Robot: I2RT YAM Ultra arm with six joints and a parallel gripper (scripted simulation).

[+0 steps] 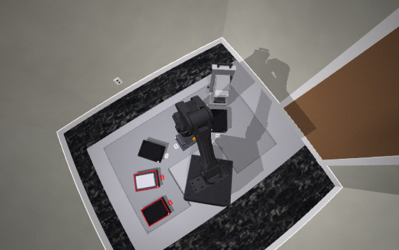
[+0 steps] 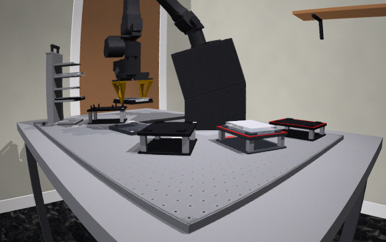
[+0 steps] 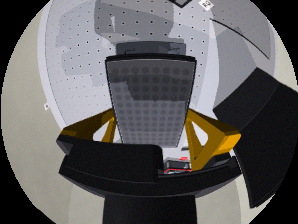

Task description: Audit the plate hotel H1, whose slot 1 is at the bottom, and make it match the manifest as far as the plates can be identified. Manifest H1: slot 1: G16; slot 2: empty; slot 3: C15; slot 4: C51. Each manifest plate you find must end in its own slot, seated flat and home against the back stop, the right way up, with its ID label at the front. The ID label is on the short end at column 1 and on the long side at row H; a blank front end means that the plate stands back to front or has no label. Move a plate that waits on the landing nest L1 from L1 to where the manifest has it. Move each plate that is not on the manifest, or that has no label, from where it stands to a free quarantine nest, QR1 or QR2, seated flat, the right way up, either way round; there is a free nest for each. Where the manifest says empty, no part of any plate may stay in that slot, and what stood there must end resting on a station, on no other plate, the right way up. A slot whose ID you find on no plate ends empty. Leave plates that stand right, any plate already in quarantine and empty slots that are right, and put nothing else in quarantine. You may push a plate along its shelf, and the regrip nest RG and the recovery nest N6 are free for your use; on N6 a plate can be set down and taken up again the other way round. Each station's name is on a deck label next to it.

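Table top (image 2: 277, 197): smooth, matt grey, metal-like.
Perforated deck plate (image 2: 191, 185): matt grey metal look, regular grid of small holes.
Plate hotel (image 2: 50, 89): light grey, matt, metal-like upright with thin shelves.
Arm (image 1: 204, 140): matt black, smooth casing.
Gripper fingers (image 2: 118, 87): yellow-ochre, matt, plastic-like.
Held plate (image 3: 149, 99): dark grey, fine dotted well grid, slight sheen.
Nest tops (image 2: 168, 127): flat matt black, on grey metal-like posts.
White plate (image 2: 251, 125): smooth, matt white.
Wall shelf (image 2: 339, 12): brown, wood-like, matt.
Floor (image 1: 105, 105): dark, mottled, stone-like.
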